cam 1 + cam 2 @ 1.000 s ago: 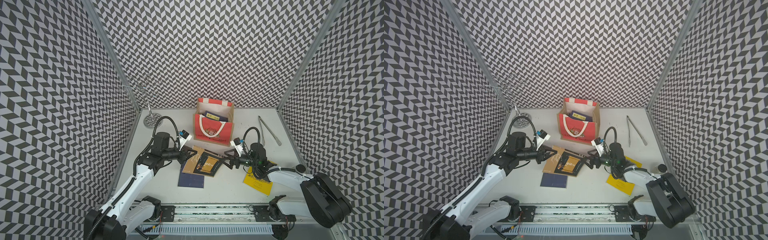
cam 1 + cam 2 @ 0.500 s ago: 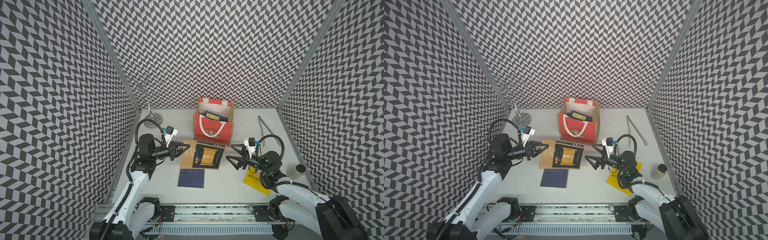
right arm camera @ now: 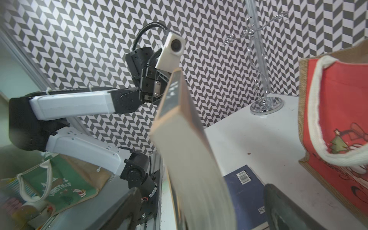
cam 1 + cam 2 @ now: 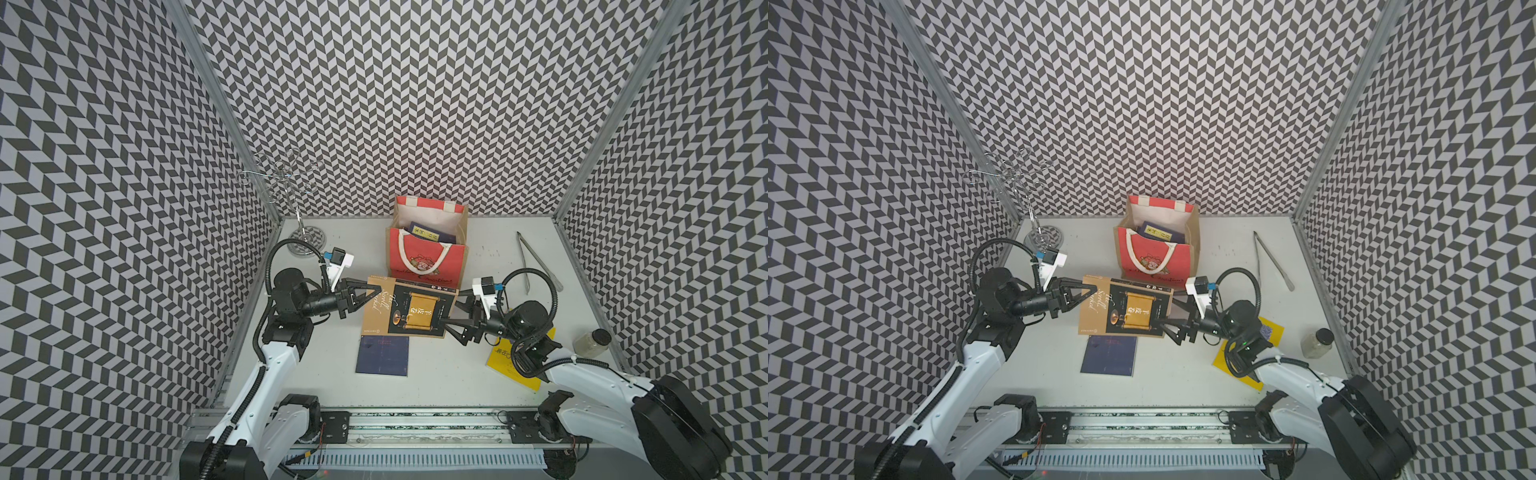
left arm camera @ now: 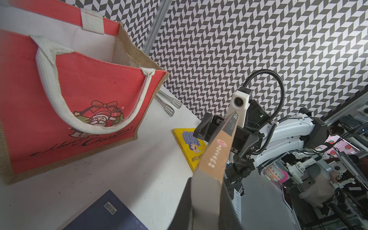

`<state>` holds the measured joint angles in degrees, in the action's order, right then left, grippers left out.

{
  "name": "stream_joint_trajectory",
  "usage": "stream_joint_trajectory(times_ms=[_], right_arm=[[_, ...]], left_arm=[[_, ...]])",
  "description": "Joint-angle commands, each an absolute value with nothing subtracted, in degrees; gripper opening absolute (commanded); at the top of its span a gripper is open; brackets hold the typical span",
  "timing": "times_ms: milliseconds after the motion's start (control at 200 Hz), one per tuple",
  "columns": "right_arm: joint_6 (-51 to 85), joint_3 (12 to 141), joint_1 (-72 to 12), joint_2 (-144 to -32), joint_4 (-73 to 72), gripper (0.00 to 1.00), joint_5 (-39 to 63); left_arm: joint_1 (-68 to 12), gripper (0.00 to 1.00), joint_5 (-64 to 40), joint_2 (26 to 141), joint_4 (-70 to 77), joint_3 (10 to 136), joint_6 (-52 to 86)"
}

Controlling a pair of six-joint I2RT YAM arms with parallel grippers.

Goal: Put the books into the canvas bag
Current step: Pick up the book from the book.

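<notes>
A tan-and-black book (image 4: pixel 409 309) with a gold scroll hangs level above the table, in front of the canvas bag (image 4: pixel 424 266). My left gripper (image 4: pixel 365 296) is shut on its tan left edge, seen edge-on in the left wrist view between the left gripper (image 5: pixel 206 199) fingers. My right gripper (image 4: pixel 451 312) is open and straddles the book's right edge. In the right wrist view the book (image 3: pixel 189 151) sits in the right gripper (image 3: pixel 203 199) with gaps on both sides. Navy books (image 4: pixel 424 233) stand inside the bag. A navy book (image 4: pixel 382 355) and a yellow book (image 4: pixel 515 365) lie on the table.
Metal tongs (image 4: pixel 536 262) lie at the back right of the table. A wire stand (image 4: pixel 291 195) occupies the back left corner. A small jar (image 4: pixel 590 340) stands near the right edge. Patterned walls close in three sides.
The left gripper has lifted the tan-and-black book off the table and levelled it. The right gripper drew back, then came in around the book's right edge.
</notes>
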<state>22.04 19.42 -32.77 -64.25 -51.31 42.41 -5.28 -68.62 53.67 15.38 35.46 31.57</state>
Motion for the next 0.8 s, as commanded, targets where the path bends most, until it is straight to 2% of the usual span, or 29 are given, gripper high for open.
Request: stream_joint_trajectory(times_ms=[0, 130, 320, 366, 421, 491, 556, 656, 791], right_arm=[[21.6, 21.1, -34.6, -65.5, -53.0, 0.83, 41.5], [21.9, 22.9, -36.3, -65.3, -50.5, 0.52, 39.9], [22.2, 27.5, -36.8, -64.0, -41.6, 0.24, 37.1], [22.5, 28.9, -36.9, -63.7, -39.1, 0.16, 36.8], [23.3, 30.6, -36.8, -63.3, -37.0, 0.12, 36.7], [25.2, 33.1, -36.3, -62.6, -33.5, 0.00, 35.6], [28.1, 35.9, -34.6, -62.6, -32.1, 0.00, 36.4], [31.8, 42.3, -30.1, -63.8, -27.5, 0.00, 39.9], [32.9, 55.3, -23.8, -69.8, -14.9, 0.00, 41.3]], left_arm=[[-5.6, 0.00, -67.2, 53.4, 20.3, 36.5, 33.8], [-5.5, 0.00, -65.2, 53.2, 20.8, 36.5, 34.4], [-5.4, 0.00, -63.2, 53.0, 22.0, 36.3, 35.2], [-5.5, 0.07, -62.9, 53.0, 21.3, 36.5, 35.0], [-5.5, 0.18, -62.2, 53.0, 20.2, 36.7, 34.4], [-5.3, 0.51, -60.9, 52.7, 18.5, 36.9, 33.5], [-5.3, 0.68, -58.3, 52.4, 15.1, 37.3, 31.9], [-5.3, 0.79, -54.3, 52.1, 10.5, 37.7, 29.2], [-5.4, 0.81, -48.5, 51.1, 4.6, 38.1, 25.3]])
